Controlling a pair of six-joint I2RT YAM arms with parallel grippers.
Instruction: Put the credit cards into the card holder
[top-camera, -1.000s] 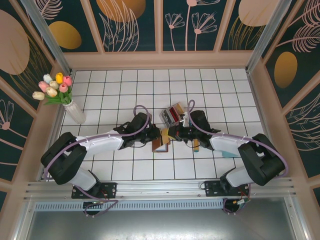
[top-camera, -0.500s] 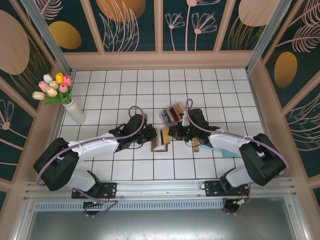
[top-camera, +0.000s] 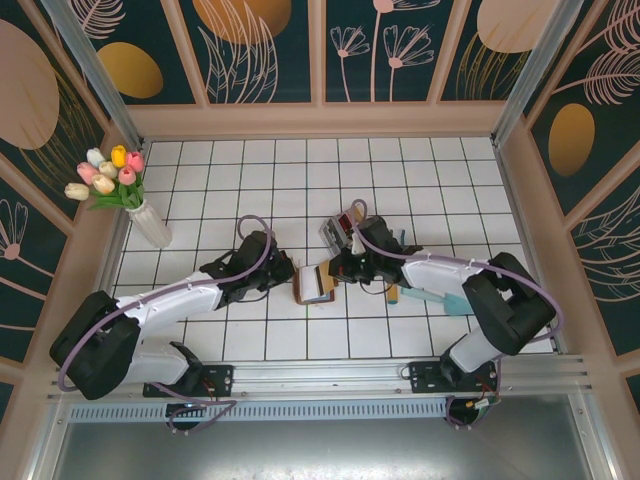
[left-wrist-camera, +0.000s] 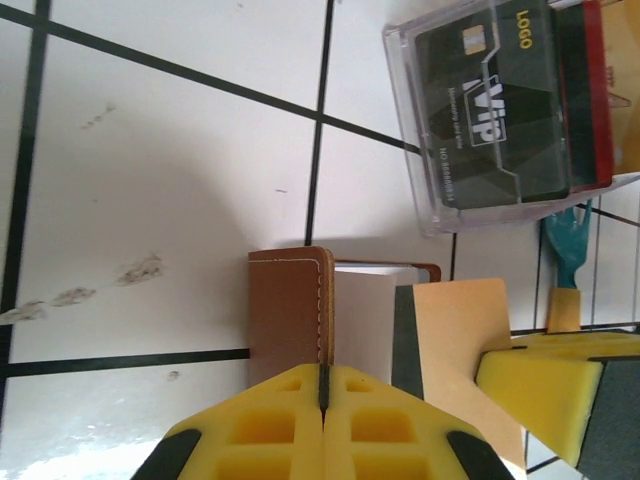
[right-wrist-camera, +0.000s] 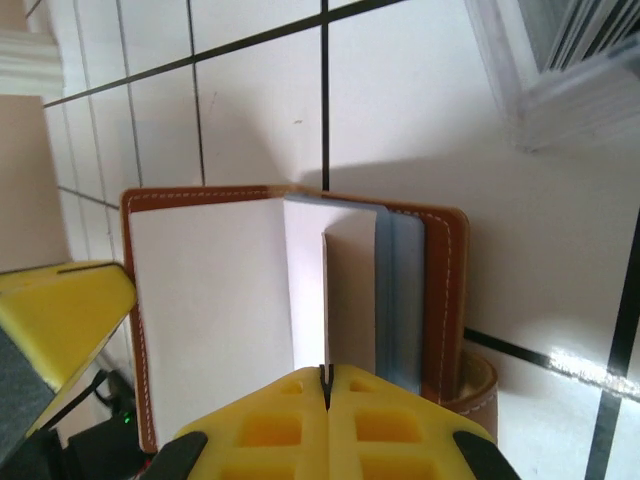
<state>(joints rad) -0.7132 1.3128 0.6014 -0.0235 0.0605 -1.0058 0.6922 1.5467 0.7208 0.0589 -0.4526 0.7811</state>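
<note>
Yellow foam-padded left fingers (left-wrist-camera: 326, 388) pressed together on the stitched edge of the brown leather card holder (left-wrist-camera: 290, 300), open on the white tiled worktop (left-wrist-camera: 150, 200). Right fingers (right-wrist-camera: 328, 388) likewise closed, pinching a tan card (left-wrist-camera: 465, 350) edge-on, its far end against the holder's open inside. Just beyond, a clear box (left-wrist-camera: 430, 170) holding black and red cards (left-wrist-camera: 490, 120).

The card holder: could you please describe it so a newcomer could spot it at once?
Find the white tiled table; near its middle stands a clear plastic box. Just on its near side is the card holder: the one brown stitched-leather piece, open like a book.
</note>
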